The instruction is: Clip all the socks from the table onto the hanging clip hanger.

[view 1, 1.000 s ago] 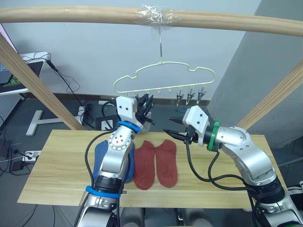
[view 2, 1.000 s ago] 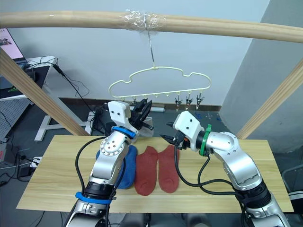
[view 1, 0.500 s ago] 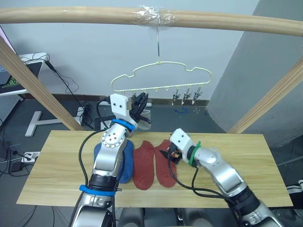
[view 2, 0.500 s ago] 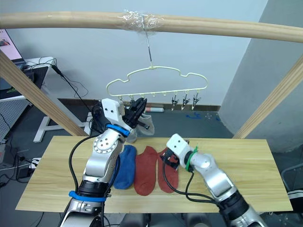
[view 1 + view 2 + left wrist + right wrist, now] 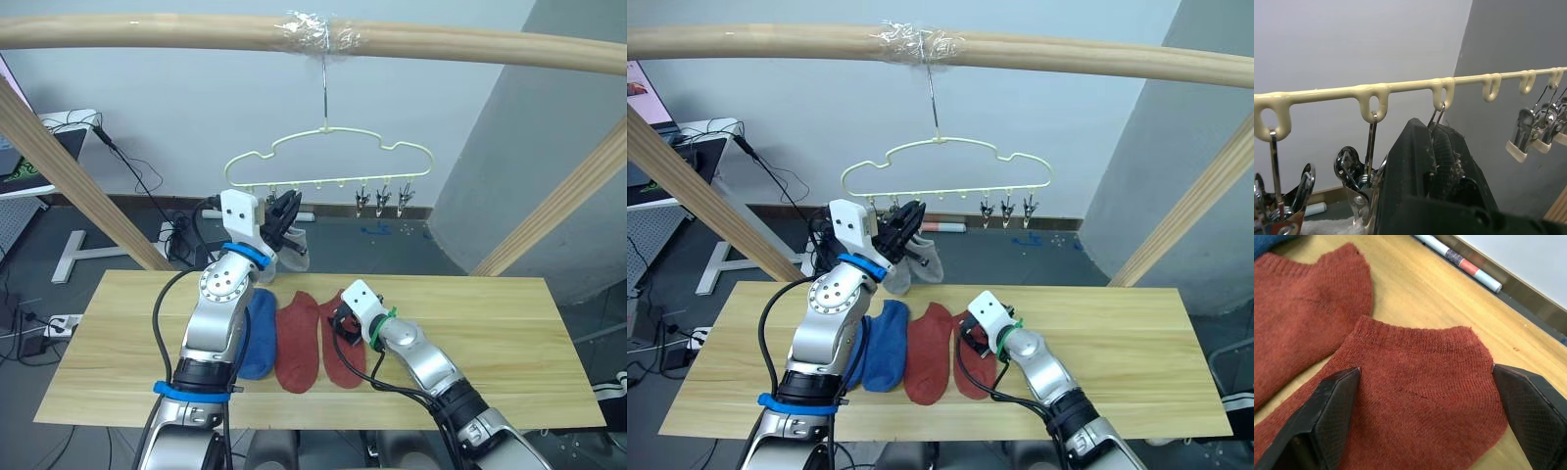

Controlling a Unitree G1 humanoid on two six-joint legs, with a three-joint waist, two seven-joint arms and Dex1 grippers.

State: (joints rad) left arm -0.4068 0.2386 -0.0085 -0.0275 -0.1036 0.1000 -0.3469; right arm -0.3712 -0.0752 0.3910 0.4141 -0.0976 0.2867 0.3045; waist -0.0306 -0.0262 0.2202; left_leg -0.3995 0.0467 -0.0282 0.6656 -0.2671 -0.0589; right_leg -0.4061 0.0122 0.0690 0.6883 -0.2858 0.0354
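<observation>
Right pincer [image 5: 1420, 406] — fingers spread apart, one at each edge of the nearer rust-red sock [image 5: 1415, 377], whose cuff lies between them on the counter [image 5: 1117, 333]. Left pincer [image 5: 905, 223] — raised to the clip hanger [image 5: 945, 168], fingers together about a hanging clip [image 5: 1436, 116], with a grey sock [image 5: 911, 264] drooping just below; whether the sock is already caught in that clip cannot be told.

Step in hand, as judged: picking up the next sock while the left arm attends the hanger. The next move calls for the right fingers to close on the cuff, pinching both layers of knit off the wood, then lifting toward a free clip beside the left pincer.

Count on the counter: two rust-red socks, the second [image 5: 1308, 318] just beside the first, and two blue socks [image 5: 884, 345] beyond that, the farther one partly behind the left arm. Three bare clips [image 5: 1006, 209] hang on the side of the bar away from the left pincer; others cluster around that pincer, too crowded to number.
</observation>
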